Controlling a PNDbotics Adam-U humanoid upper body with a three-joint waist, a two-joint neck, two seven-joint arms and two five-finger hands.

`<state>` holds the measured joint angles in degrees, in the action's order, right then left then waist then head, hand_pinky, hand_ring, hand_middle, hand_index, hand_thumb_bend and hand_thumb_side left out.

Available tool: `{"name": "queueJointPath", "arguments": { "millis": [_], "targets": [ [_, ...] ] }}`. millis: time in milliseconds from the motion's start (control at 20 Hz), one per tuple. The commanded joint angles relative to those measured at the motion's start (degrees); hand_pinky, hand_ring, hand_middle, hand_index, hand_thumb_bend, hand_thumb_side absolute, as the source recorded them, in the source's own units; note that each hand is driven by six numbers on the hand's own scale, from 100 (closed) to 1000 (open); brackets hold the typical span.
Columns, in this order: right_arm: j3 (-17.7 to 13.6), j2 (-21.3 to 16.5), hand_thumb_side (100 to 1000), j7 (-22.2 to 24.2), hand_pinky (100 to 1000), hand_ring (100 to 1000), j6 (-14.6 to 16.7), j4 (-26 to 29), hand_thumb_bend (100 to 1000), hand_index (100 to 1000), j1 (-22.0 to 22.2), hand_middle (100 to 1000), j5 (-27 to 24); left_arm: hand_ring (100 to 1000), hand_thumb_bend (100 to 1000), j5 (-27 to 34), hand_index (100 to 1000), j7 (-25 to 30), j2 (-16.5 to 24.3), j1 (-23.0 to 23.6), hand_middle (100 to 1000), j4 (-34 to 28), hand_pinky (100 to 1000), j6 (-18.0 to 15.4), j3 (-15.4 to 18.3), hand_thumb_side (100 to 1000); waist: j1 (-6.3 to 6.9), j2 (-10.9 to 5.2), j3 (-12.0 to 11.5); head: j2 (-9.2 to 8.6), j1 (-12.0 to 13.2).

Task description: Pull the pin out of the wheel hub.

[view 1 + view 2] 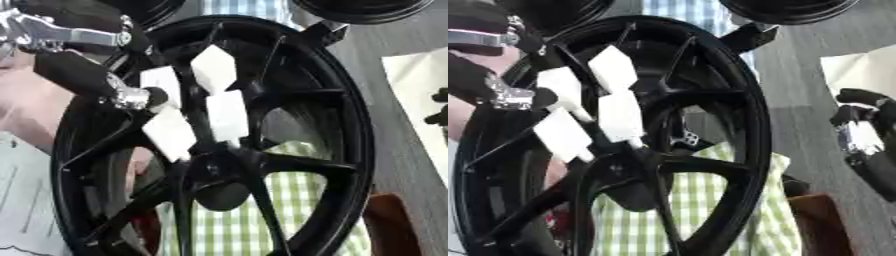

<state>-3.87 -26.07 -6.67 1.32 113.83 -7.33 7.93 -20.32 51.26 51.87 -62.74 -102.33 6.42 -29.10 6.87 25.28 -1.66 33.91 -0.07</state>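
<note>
Left hand [83, 60] at far left, over wheel hub [219, 140] rim; we see its fingers [140, 97] at a white block-headed pin, cannot tell if they hold it. Hub lies flat, fills centre, white block-headed pins stuck in it near its centre. Pins we can make out. Green checked cloth [227, 225] shows through spokes, near side. Right hand [864, 125] at right edge, apart from hub, over grey surface [798, 100]; we cannot tell its fingers' state.

Black spoked wheel hub [337, 150] lying flat, filling view; white block-headed pins near its centre. Pins discernible.
</note>
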Motion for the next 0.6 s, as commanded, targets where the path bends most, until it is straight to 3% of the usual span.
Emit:
{"name": "queueJointPath", "arguments": {
  "millis": [50, 350, 600],
  "targets": [
    [-0.28, -1.00, 622, 0.03, 900, 625, 0.11, 0.76, 100, 804, -0.30, 731, 0.05, 709, 266, 0.85, 784, -0.72, 0.87, -0.38, 581, -0.49, 817, 0.31, 0.37, 870, -0.04, -2.98, -0.02, -0.65, 0.29],
    [-0.26, -0.95, 622, 0.02, 900, 623, 0.14, 0.76, 100, 803, -0.27, 730, 0.02, 726, 355, -0.78, 837, -0.05, 0.66, -0.30, 610, -0.56, 820, -0.49, -0.19, 952, -0.14, -2.88, 0.00, -0.55, 0.55],
    [-0.25, -0.94, 622, 0.00, 899, 621, 0.14, 0.76, 100, 802, -0.24, 728, -0.07, 732, 423, -3.23, 841, 0.68, 0.31, -0.56, 615, -0.40, 816, -1.66, -0.48, 961, -0.17, -2.88, 0.01, -0.58, 0.78]
  ]
}}
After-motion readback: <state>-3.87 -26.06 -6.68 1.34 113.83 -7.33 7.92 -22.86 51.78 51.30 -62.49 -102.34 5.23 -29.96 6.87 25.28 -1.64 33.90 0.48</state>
